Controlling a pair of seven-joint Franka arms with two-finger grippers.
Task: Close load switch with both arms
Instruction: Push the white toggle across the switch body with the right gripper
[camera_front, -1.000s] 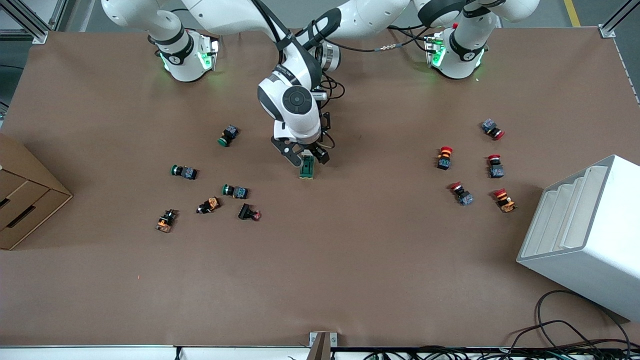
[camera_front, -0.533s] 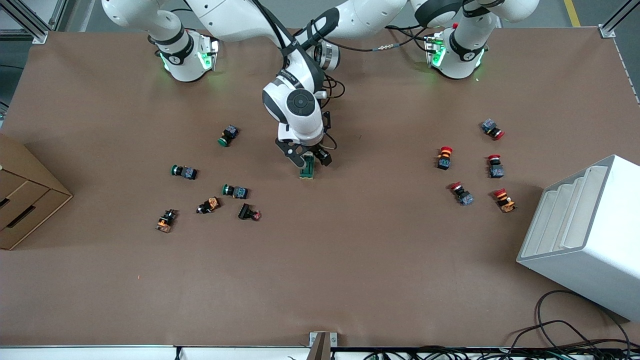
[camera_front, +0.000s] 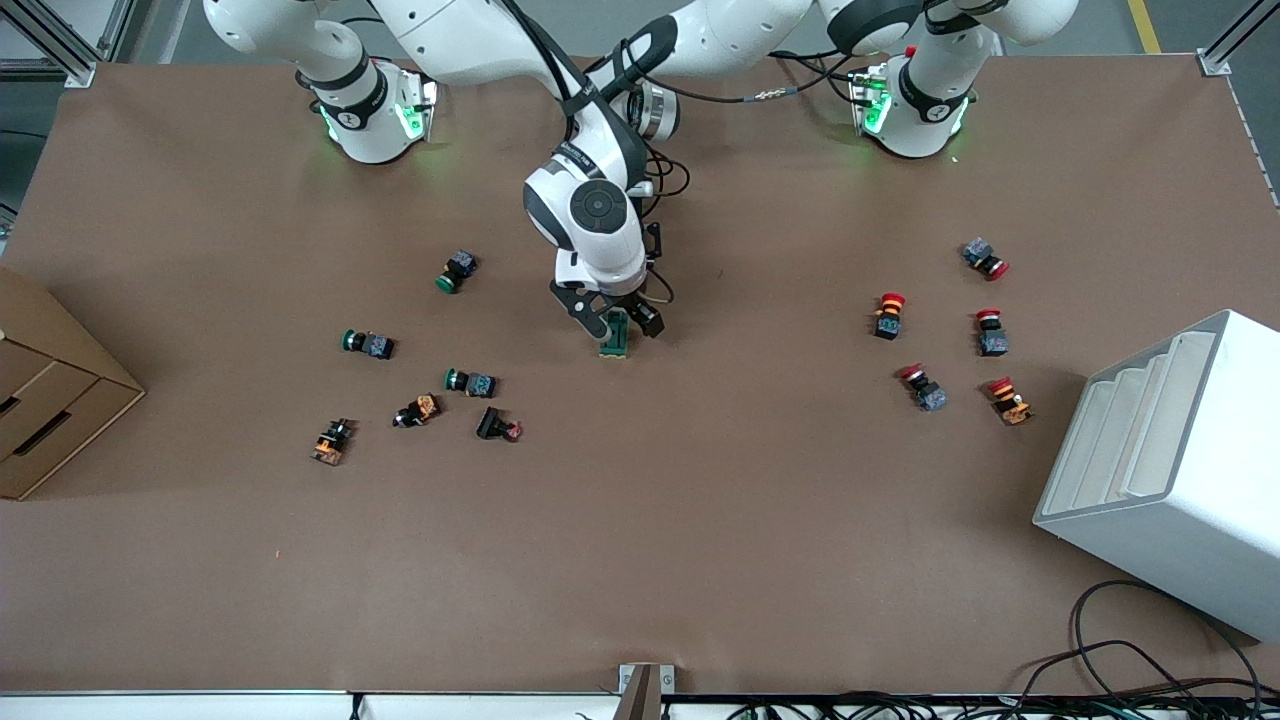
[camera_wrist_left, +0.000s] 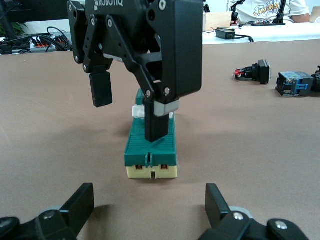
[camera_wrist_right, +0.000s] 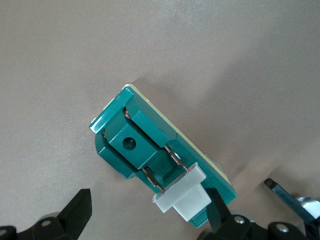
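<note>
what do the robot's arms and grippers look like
Both arms are glossy white with black joint bands, bases glowing green, black cables looped along the wrist. The right gripper is black, linkage-style, marked ROBOTIQ, with flat rectangular fingers; the left gripper looks the same black.

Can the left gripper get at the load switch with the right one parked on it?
Probably yes. The left gripper is open and low, facing the load switch's cream end with only bare table between. The open right gripper hangs by the white handle, leaving that end free.
</note>
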